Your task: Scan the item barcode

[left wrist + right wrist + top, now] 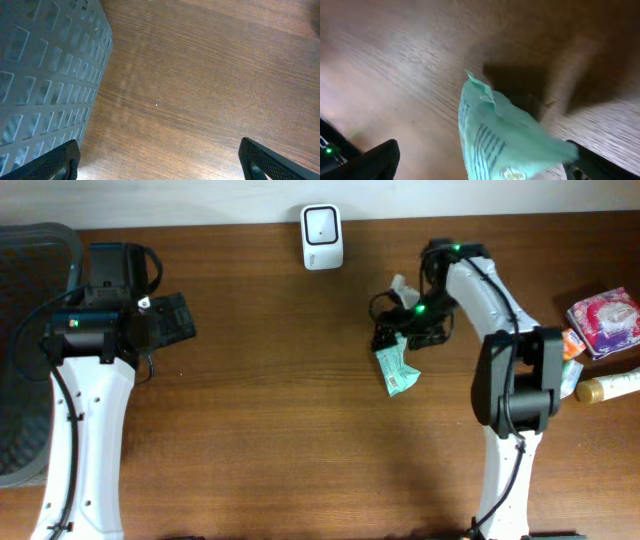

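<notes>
The green packet point(397, 370) hangs from one finger of the right gripper, just above the wooden table point(260, 410), below and to the right of the white scanner point(322, 236) that stands at the far edge, near it but not in front of its window. The right gripper point(482, 161) hangs just over the packet with its jaws spread wide; in the wrist view the packet is caught on one finger, not pinched between the two. The left gripper point(162, 160) is also wide and empty, parked beside the grey basket point(30, 360), well apart from the work. Dark striped print point(485, 140) shows on the packet's upper face and may be the barcode, though blur prevents certainty. To scan well, the right arm should probably grip the packet by an edge clear of those stripes, close gently so the soft film does not crumple across the code, then lift and tilt the printed face squarely toward the scanner window and hold it steady there.
</notes>
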### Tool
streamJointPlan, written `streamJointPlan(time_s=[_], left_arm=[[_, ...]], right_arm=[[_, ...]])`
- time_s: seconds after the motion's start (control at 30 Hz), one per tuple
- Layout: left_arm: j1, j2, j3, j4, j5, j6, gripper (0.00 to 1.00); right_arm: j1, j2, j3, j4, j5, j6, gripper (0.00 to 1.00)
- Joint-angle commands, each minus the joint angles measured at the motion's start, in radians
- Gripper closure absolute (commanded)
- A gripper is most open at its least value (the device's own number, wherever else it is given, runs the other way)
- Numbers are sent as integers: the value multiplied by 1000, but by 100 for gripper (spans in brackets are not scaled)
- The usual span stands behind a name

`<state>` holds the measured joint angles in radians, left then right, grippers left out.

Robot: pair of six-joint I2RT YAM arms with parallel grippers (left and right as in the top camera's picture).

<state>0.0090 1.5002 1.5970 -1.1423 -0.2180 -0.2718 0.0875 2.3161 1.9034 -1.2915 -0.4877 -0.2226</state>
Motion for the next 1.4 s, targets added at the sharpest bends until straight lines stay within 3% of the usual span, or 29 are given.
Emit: streamJointPlan(time_s=[0.0,0.1,0.23,0.4,0.6,0.87,1.13,1.17,1.23,1.37], left_arm=[[7,-2,5,0,-7,12,1],[7,-2,5,0,-7,12,1],[7,-2,5,0,-7,12,1],[7,-2,5,0,-7,12,1],[7,-2,5,0,-7,12,1],[7,-2,5,0,-7,12,1],[7,-2,5,0,-7,12,1],[7,-2,5,0,-7,12,1],[7,-2,5,0,-7,12,1],[7,-2,5,0,-7,12,1]], right_arm=[[-6,-2,-100,37,18,-8,23],[-6,-2,-124,47,-43,-8,83],[-10,-8,-35,-7,-395,-10,91],[11,-29,119,-25,-982,-37,90],[68,-29,145,7,-1015,-34,86],[71,-29,145,18,-796,37,86],[71,-29,145,32,-776,67,85],[72,-29,145,35,-679,129,85],[111,-29,145,30,-25,419,85],[155,-29,146,-97,510,513,86]])
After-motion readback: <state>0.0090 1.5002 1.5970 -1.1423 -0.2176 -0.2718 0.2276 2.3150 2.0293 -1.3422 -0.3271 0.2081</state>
